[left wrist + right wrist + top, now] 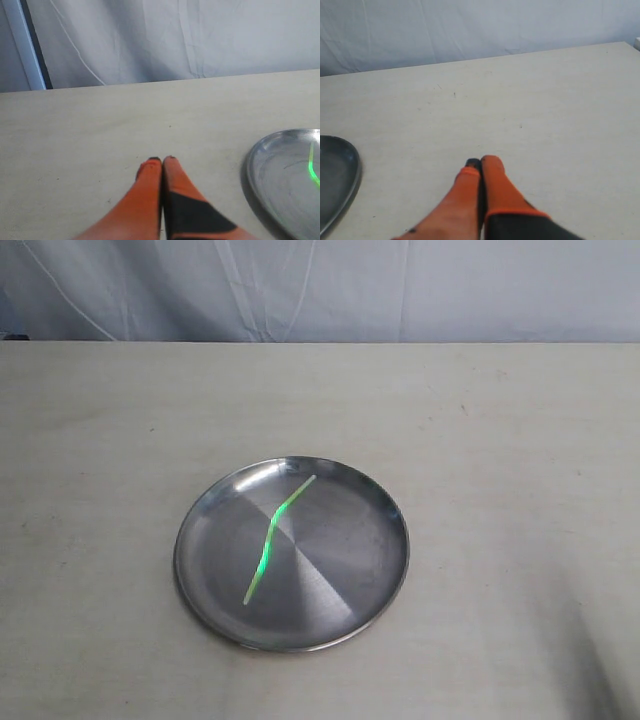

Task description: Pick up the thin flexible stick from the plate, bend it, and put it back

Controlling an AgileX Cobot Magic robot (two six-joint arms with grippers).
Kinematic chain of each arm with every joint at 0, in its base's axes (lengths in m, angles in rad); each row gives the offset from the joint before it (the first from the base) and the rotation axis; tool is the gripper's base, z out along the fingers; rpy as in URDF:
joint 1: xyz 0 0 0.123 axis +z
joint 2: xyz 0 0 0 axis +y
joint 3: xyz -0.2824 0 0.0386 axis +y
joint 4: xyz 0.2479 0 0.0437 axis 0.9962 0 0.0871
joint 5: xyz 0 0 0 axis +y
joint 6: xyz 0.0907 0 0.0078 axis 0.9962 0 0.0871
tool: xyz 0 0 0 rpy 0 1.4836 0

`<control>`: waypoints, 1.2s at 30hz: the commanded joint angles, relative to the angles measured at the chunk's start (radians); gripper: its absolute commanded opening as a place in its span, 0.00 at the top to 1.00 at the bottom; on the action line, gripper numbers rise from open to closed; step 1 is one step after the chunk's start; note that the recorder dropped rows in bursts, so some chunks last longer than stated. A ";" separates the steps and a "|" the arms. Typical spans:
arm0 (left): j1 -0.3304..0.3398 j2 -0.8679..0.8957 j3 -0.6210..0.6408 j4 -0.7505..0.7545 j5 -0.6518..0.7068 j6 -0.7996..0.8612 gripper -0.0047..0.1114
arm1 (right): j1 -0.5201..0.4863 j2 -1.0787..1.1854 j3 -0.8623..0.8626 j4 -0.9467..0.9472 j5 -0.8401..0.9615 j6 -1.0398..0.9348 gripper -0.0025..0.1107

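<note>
A round steel plate (pixel 340 570) lies on the table, a little below the middle of the exterior view. On it rests the thin lime-green stick (pixel 272 532), kinked in the middle and glowing along its middle stretch. Neither gripper shows in the exterior view. In the left wrist view my left gripper (pixel 161 160) is shut with nothing in it, over bare table, and the plate (pixel 275 170) with a glowing bit of the stick (pixel 313 170) lies off to its side. In the right wrist view my right gripper (pixel 480 162) is shut and empty, with the plate's rim (pixel 351 175) at the frame edge.
The beige table (pixel 500 440) runs wide on all sides of the plate. A wrinkled white cloth backdrop (pixel 320 285) hangs behind its far edge. A pale upright post (pixel 27 45) stands at the table's back corner in the left wrist view.
</note>
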 commanded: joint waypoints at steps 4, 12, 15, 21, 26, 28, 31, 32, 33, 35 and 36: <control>0.003 -0.006 0.003 -0.008 -0.017 0.000 0.96 | -0.005 -0.007 0.005 0.002 -0.008 -0.004 0.99; 0.003 -0.006 0.003 -0.006 -0.017 0.000 0.96 | -0.005 -0.007 0.005 0.002 -0.008 -0.004 0.99; 0.003 -0.006 0.003 -0.006 -0.017 0.000 0.96 | -0.005 -0.007 0.005 0.002 -0.008 -0.004 0.99; 0.003 -0.006 0.003 -0.006 -0.017 0.000 0.96 | -0.005 -0.007 0.005 -0.002 -0.008 -0.004 0.99; 0.003 -0.006 0.003 -0.006 -0.017 0.000 0.96 | -0.005 -0.007 0.005 -0.002 -0.008 -0.004 0.99; 0.003 -0.006 0.003 -0.006 -0.017 0.000 0.96 | -0.005 -0.007 0.005 -0.002 -0.008 -0.004 0.99; 0.003 -0.006 0.003 -0.006 -0.017 0.000 0.96 | -0.005 -0.007 0.005 0.000 -0.008 -0.004 0.99; 0.003 -0.006 0.003 -0.006 -0.017 0.000 0.96 | -0.005 -0.007 0.005 0.000 -0.008 -0.004 0.99; 0.003 -0.006 0.003 -0.006 -0.017 0.000 0.96 | -0.005 -0.007 0.005 0.000 -0.008 -0.004 0.99; 0.003 -0.006 0.003 -0.006 -0.017 0.000 0.96 | -0.005 -0.007 0.005 0.007 -0.008 -0.004 0.99; 0.003 -0.006 0.003 -0.006 -0.017 0.000 0.96 | -0.005 -0.007 0.005 0.016 -0.008 -0.004 0.99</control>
